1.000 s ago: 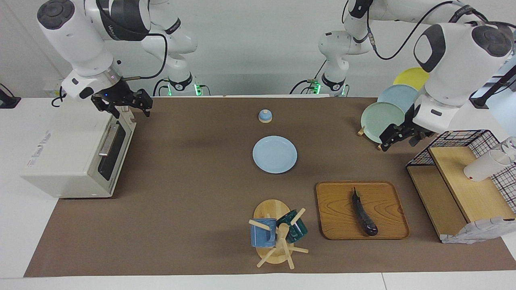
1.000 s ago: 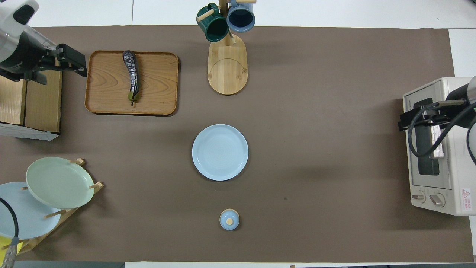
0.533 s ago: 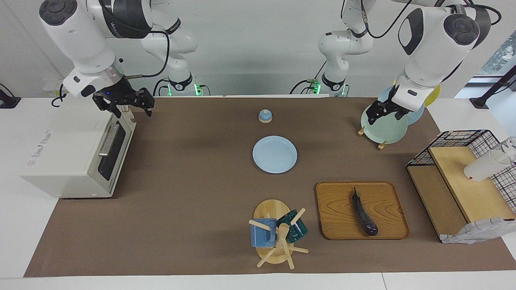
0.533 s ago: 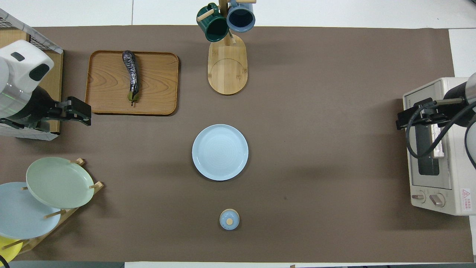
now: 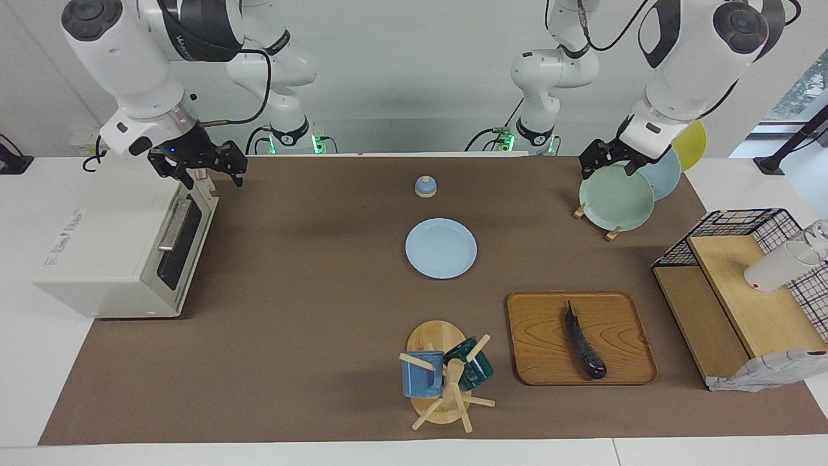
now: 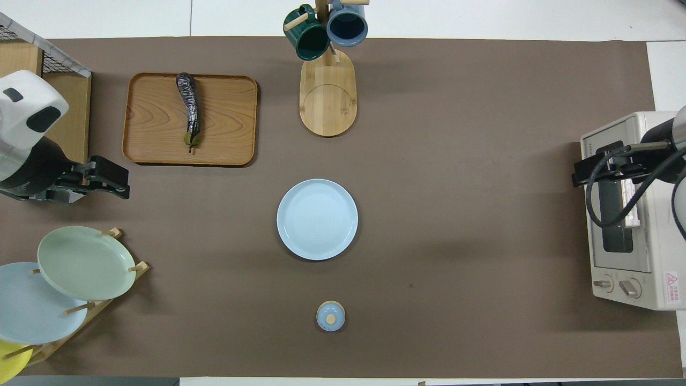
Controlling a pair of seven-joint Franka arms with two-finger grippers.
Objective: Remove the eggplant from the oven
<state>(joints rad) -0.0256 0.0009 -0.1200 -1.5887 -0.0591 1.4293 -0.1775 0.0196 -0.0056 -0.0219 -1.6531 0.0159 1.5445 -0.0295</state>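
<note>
The dark eggplant (image 5: 585,340) lies on a wooden tray (image 5: 537,349), far from the robots, toward the left arm's end of the table; it also shows in the overhead view (image 6: 188,107). The off-white oven (image 5: 110,249) stands at the right arm's end with its dark glass door shut; it also shows in the overhead view (image 6: 651,289). My right gripper (image 5: 210,175) is open and empty, over the oven's top front edge. My left gripper (image 5: 594,163) is open and empty, raised between the plate rack and the wire basket, well apart from the eggplant.
A pale blue plate (image 5: 441,248) lies mid-table, with a small blue lid (image 5: 425,186) nearer the robots. A mug tree (image 5: 446,378) stands beside the tray. A rack of plates (image 5: 614,197) and a wire basket with wooden shelves (image 5: 731,285) are at the left arm's end.
The left arm has swung back from beside the wire basket to between it and the plate rack. The right gripper has stayed at the oven's top edge. The eggplant has not moved.
</note>
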